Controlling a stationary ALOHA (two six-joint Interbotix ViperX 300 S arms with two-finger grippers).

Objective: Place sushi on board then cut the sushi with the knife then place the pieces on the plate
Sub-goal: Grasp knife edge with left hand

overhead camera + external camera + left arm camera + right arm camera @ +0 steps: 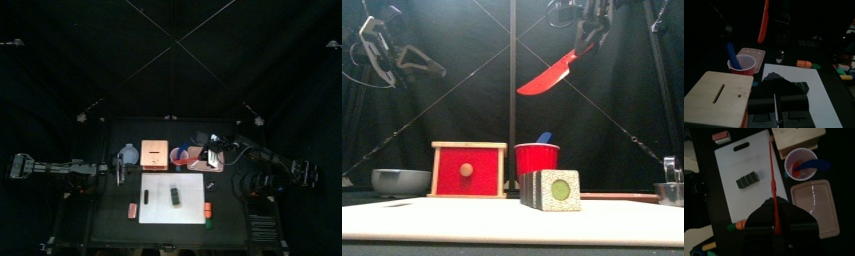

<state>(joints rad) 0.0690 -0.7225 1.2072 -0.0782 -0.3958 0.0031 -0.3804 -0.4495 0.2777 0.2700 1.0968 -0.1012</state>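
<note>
Top view: the sushi roll [174, 196] is found lying on the white board [158, 206], mid-table. Front view: the red knife [549, 75] is held aloft by the right gripper [584, 45] (clamped tight). Left wrist view: the left gripper [777, 92] is seen with its jaws pressed together.

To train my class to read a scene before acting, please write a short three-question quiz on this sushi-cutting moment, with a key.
1. True or false: the sushi roll lies on the white board.
2. Which knife is clamped between the jaws of the right gripper? A) the blue one B) the red one C) none
3. Fill in: the blue knife stands in the red ____.

Key: 1 true. 2 B: the red knife is held high above the table. 3 cup.
</note>
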